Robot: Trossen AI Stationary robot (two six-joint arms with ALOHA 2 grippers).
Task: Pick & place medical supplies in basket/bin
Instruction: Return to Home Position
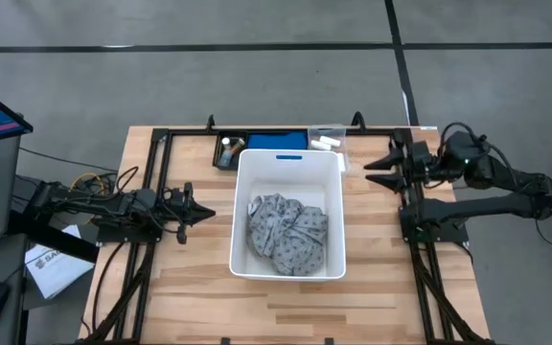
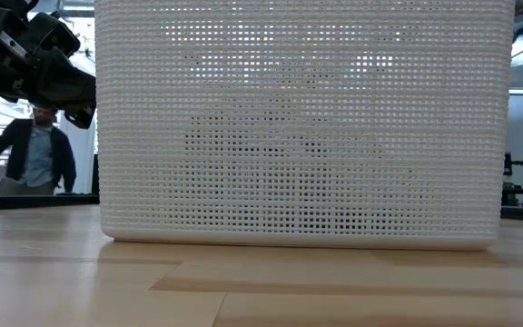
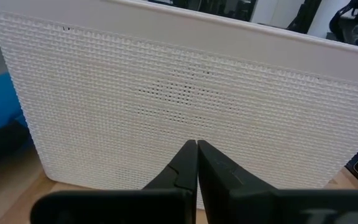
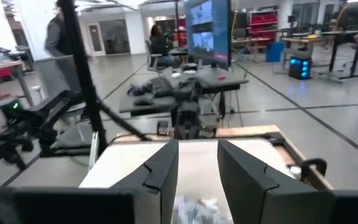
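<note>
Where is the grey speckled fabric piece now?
High view: the grey speckled fabric piece lies inside the white rectangular plastic tub, at the middle of the wooden table.

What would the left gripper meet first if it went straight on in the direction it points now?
The left gripper, shut, points at the near long wall of the white bin. It would probably meet that perforated wall first; the table between them looks free in the high view.

tub [image 2: 298, 136], low view: top cut off by the frame; wall hides its contents and the surface behind.
grey fabric [image 4: 196, 205], right wrist view: blurred, only a sliver shows past right gripper [image 4: 196, 149].
white rolls [image 1: 326, 143], high view: too small to count.
</note>
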